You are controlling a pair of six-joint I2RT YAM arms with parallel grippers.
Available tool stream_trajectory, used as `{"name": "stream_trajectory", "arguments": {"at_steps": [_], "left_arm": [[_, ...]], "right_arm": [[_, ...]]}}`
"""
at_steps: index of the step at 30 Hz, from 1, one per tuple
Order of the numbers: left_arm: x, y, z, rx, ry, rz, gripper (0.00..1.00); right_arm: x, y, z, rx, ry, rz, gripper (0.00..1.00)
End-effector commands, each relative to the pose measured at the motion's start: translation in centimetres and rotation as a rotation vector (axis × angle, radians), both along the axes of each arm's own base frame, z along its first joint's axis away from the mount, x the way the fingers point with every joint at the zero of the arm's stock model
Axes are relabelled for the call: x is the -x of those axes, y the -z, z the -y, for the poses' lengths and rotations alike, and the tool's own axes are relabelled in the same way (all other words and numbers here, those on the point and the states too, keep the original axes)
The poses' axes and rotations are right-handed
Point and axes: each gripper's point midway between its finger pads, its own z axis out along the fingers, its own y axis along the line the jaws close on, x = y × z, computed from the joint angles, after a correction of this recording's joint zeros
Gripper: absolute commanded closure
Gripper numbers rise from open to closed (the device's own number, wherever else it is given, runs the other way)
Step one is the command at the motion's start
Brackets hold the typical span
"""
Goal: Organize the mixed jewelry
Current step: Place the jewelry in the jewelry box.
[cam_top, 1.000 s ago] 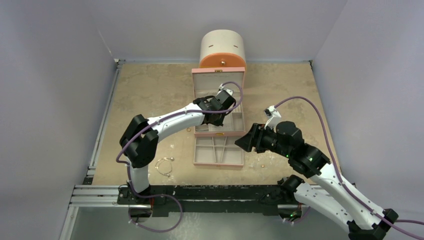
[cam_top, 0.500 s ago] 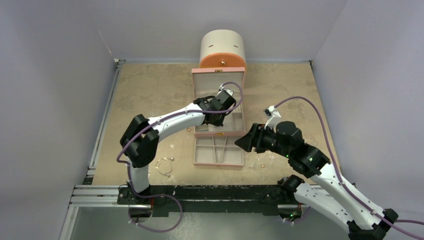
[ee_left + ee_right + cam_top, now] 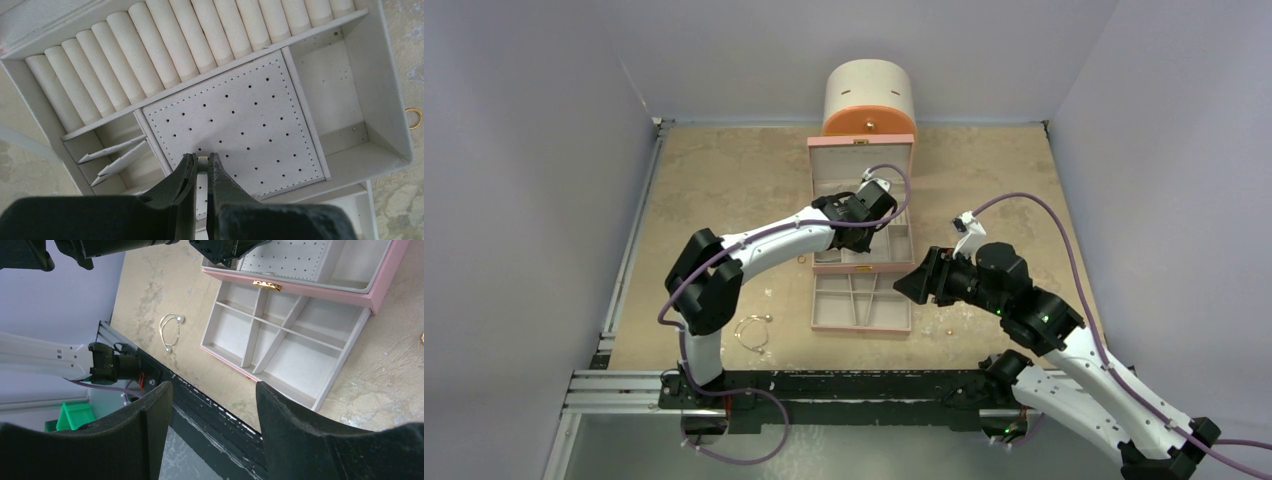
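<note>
My left gripper (image 3: pixel 202 161) is shut on a tiny pale gold stud (image 3: pixel 202 159) and holds it just over the perforated earring pad (image 3: pixel 240 120) in the open pink box; it also shows in the top view (image 3: pixel 865 238). A small coppery ring (image 3: pixel 413 118) lies on the table beside the box, also seen from above (image 3: pixel 801 259). The thin wire bangle (image 3: pixel 751 332) with beads lies on the table near the left arm's base, and shows in the right wrist view (image 3: pixel 171 330). Another gold stud (image 3: pixel 948 329) lies right of the drawer. My right gripper (image 3: pixel 215 390) is open and empty, hovering by the drawer's right side (image 3: pixel 910 283).
The pink jewelry box (image 3: pixel 819 190) stands open, with ring rolls (image 3: pixel 165 45) at the back and its divided lower drawer (image 3: pixel 861 325) pulled out toward me. The round cream-and-orange cabinet (image 3: pixel 870 98) stands behind it. The black rail (image 3: pixel 624 385) runs along the near table edge.
</note>
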Motion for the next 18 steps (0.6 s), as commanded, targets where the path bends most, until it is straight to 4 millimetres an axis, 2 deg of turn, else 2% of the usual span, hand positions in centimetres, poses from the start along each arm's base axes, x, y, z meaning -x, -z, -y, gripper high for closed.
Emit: {"name": "stream_trajectory", "arguments": {"at_steps": [1, 10, 18], "left_arm": [[-0.75, 0.34, -0.92, -0.061, -0.025, 0.016, 1.00], [-0.68, -0.53, -1.38, -0.068, -0.031, 0.030, 1.00], [-0.70, -0.45, -1.48, -0.073, -0.034, 0.030, 1.00]], "right_arm": [[-0.05, -0.77, -0.49, -0.024, -0.020, 0.030, 0.35], [-0.09, -0.89, -0.56, -0.030, -0.020, 0.030, 0.35], [-0.01, -0.87, -0.54, -0.031, -0.021, 0.027, 0.35]]}}
